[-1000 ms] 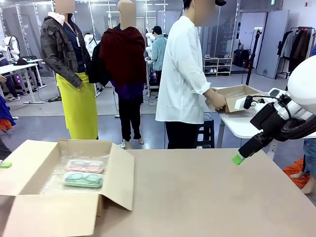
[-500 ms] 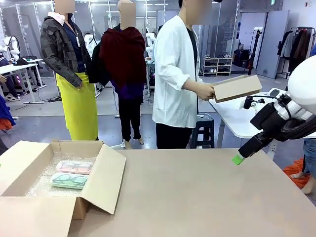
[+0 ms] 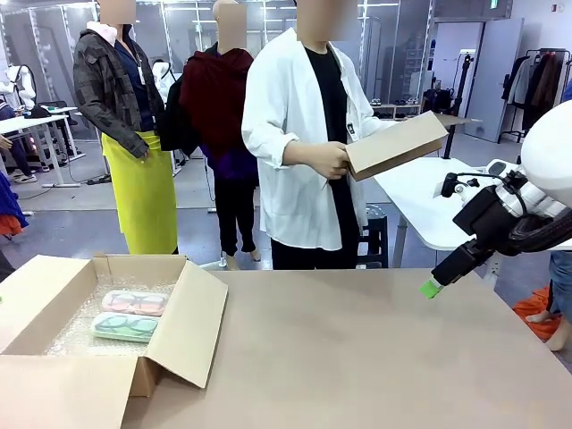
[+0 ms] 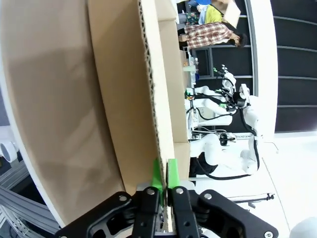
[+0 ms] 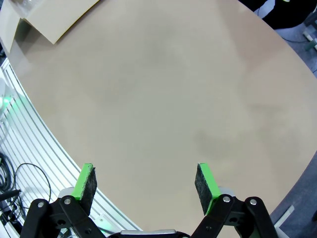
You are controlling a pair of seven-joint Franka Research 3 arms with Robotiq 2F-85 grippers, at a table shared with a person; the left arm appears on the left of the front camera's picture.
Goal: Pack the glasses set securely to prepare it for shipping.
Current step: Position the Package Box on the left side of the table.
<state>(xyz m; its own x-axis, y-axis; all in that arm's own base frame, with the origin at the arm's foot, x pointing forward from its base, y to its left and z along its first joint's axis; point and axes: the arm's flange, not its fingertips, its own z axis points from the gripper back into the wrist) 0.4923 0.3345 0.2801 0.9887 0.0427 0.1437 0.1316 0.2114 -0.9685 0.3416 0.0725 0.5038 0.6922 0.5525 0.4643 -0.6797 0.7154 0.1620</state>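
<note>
An open cardboard box [image 3: 98, 357] sits at the left end of the tan desk [image 3: 375, 357], its flaps folded outward and its floor lined with bubble wrap [image 3: 76, 326]. On that lining lie the two cases of the glasses set, flat and side by side with their long edges just touching or nearly so: the pale pink case [image 3: 134, 303] farther from the robot, the mint green case [image 3: 126, 327] nearer. In the left wrist view the left gripper [image 4: 163, 174] has its green pads close together on either side of the corrugated edge of a box flap [image 4: 148, 89]; the jaws stand narrow around that edge, though whether they press on the cardboard cannot be told. The right gripper [image 5: 146, 184] hangs over bare desk surface with its jaws wide apart and nothing between them; in the front view one green fingertip [image 3: 431, 289] shows just above the right part of the desk. At the far side a person in a white coat [image 3: 295, 152] stands facing the desk, one hand [image 3: 326, 161] gripping a second, smaller cardboard box [image 3: 393, 145] held tilted at chest height, well apart from the desk
</note>
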